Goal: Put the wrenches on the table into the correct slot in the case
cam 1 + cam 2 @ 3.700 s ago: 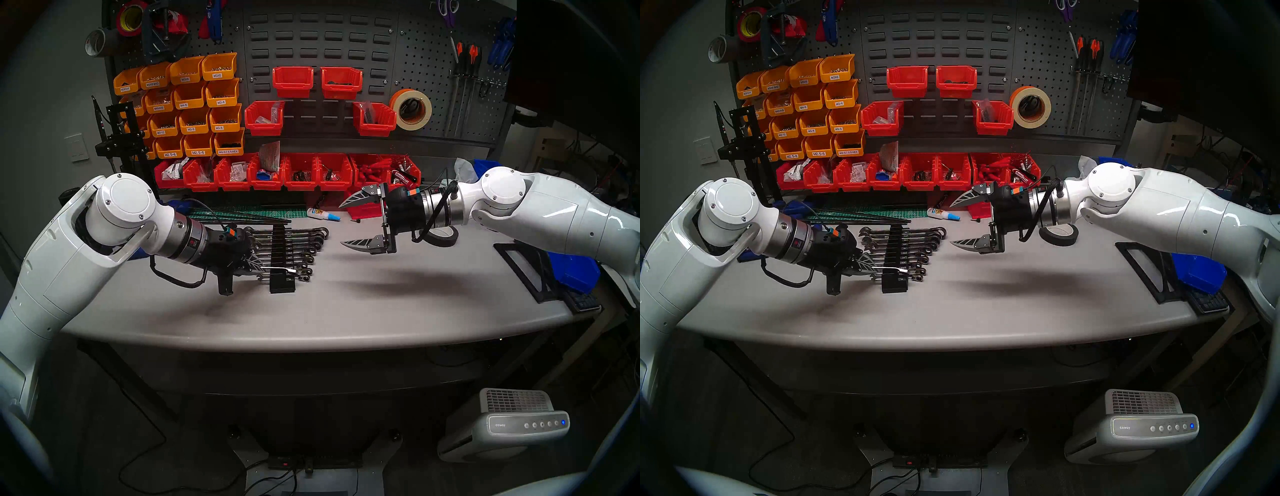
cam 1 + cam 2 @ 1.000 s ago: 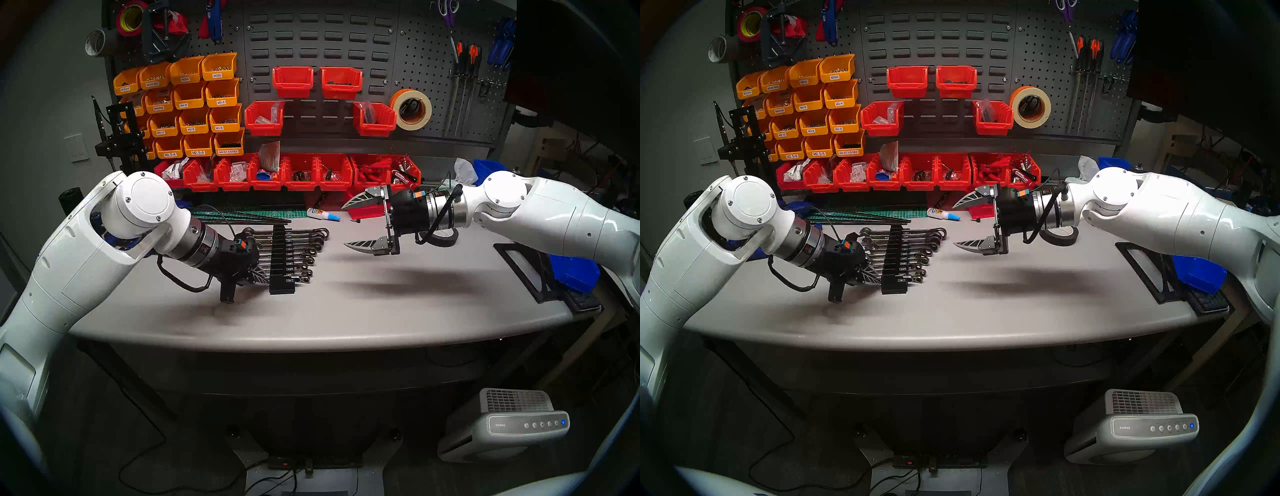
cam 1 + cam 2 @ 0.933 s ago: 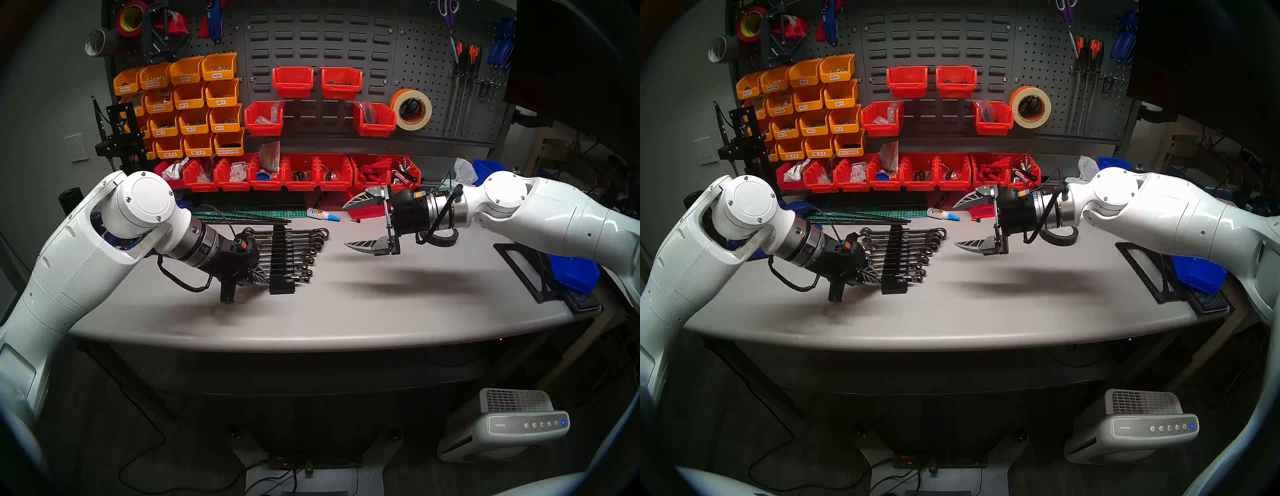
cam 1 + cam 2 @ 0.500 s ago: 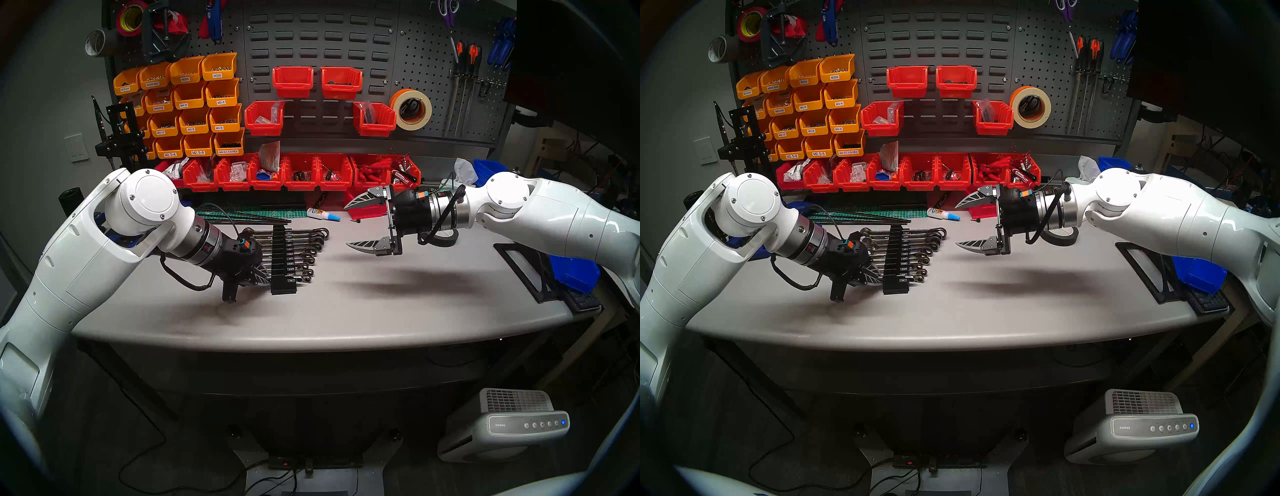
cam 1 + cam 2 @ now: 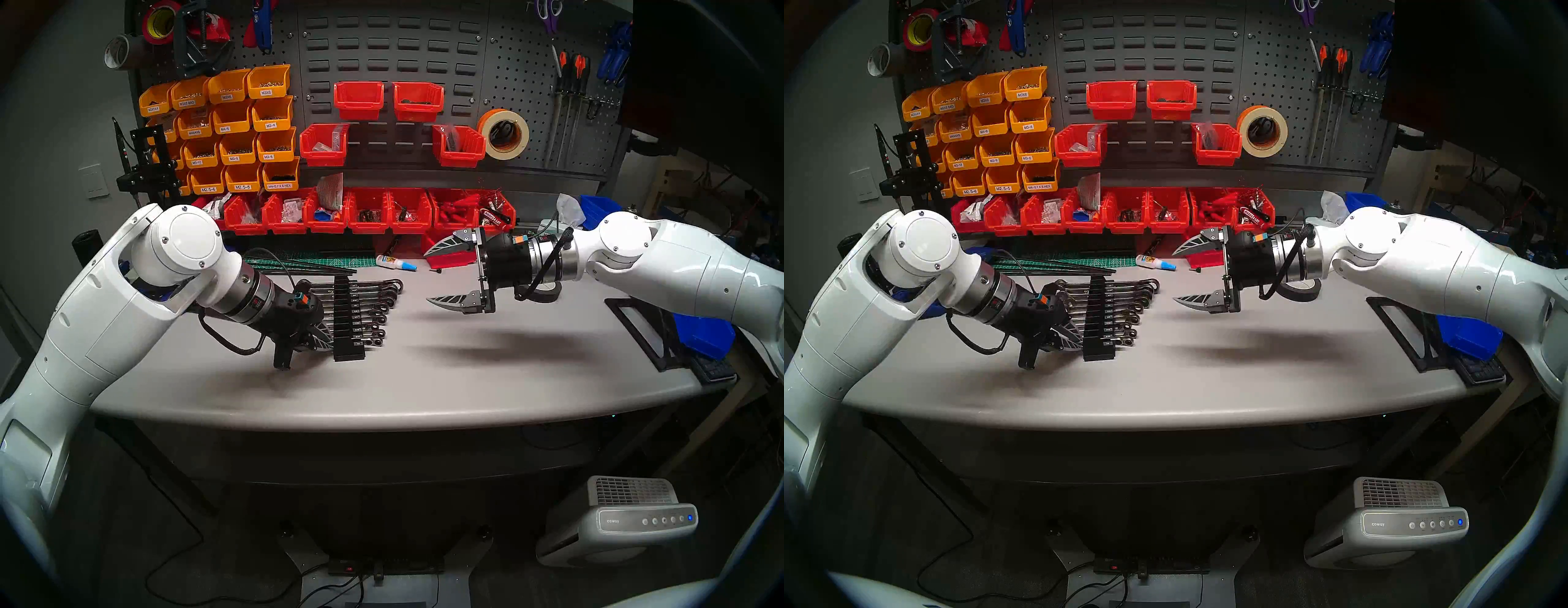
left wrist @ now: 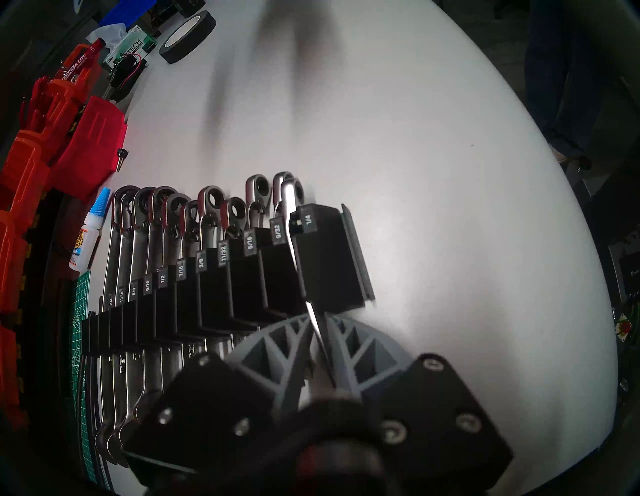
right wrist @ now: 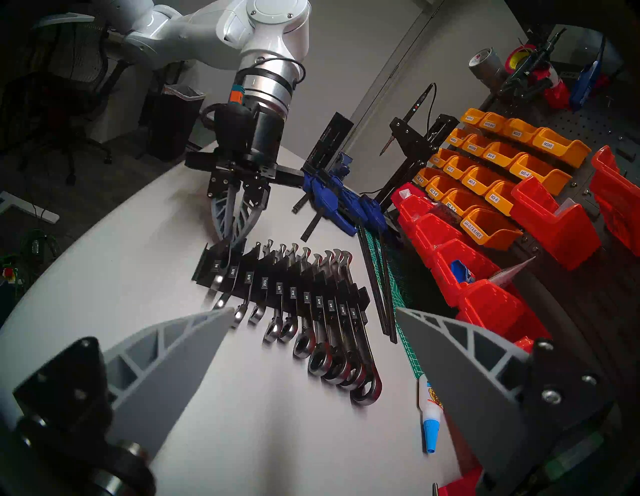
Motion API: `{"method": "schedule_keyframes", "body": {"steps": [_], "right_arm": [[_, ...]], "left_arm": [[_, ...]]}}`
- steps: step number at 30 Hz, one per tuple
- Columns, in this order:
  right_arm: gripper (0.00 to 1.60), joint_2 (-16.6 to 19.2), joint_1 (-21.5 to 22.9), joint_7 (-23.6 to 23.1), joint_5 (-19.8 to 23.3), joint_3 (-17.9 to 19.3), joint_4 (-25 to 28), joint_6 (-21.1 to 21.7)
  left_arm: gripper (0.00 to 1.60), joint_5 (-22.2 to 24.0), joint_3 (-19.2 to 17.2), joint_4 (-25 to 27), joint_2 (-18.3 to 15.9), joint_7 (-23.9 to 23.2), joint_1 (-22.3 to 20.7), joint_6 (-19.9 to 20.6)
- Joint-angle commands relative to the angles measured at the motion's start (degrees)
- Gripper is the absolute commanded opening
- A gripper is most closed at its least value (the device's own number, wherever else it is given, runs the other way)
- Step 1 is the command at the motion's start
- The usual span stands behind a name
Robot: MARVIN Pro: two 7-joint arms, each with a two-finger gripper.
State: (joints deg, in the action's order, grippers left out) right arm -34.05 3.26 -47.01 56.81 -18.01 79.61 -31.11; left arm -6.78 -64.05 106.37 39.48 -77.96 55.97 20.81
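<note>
Left gripper (image 5: 324,337) of mine, seen from the head's left eye, points down at the near end of the case (image 5: 345,322), which stands on the counter (image 5: 424,382) with the wrenches (image 5: 377,314) lined up across it. My right gripper (image 5: 428,278) hangs above the counter well to the right of the case, jaws spread wide and holding nothing. A black tape roll (image 5: 545,293) lies behind it.

From the head's right eye the layout is the same: my left gripper (image 5: 1074,339) is at the case (image 5: 1100,322), and my right gripper (image 5: 1176,276) gapes over bare counter.

My left wrist camera looks along the case (image 6: 325,263). The smallest wrench (image 6: 290,201) stands on edge in the end slot beside the 1/4 label, ring end on the far side. Its thin shaft runs back between the fingers of my left gripper (image 6: 317,325), which are nearly together around it. I cannot tell whether they press on it.

My right wrist camera shows my right gripper (image 7: 315,311) wide apart and empty. Beyond it, the wrenches (image 7: 332,346) fill the case (image 7: 239,266), ring ends toward me. My left gripper (image 7: 230,242) comes down at the small-size end. A glue bottle (image 7: 427,408) lies to the right.
</note>
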Motion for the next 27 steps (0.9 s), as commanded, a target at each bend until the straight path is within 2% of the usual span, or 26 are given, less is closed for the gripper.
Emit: {"method": "schedule_keyframes", "body": {"steps": [1, 23, 27], "right_arm": [[1.60, 0.4, 1.6, 0.3, 0.5, 1.5, 0.0, -0.6], [1.60, 0.3, 1.6, 0.0, 0.7, 1.4, -0.3, -1.0], [1.60, 0.4, 1.7, 0.2, 0.5, 1.4, -0.2, -1.0]], "left_arm": [[0.78, -0.1, -1.0, -0.4, 0.5, -0.1, -2.6, -0.2], [0.78, 1.3, -3.3, 0.3, -0.2, -1.7, -2.5, 0.7], [0.78, 1.5, -3.5, 0.6, -1.5, -2.4, -1.7, 0.6]]}}
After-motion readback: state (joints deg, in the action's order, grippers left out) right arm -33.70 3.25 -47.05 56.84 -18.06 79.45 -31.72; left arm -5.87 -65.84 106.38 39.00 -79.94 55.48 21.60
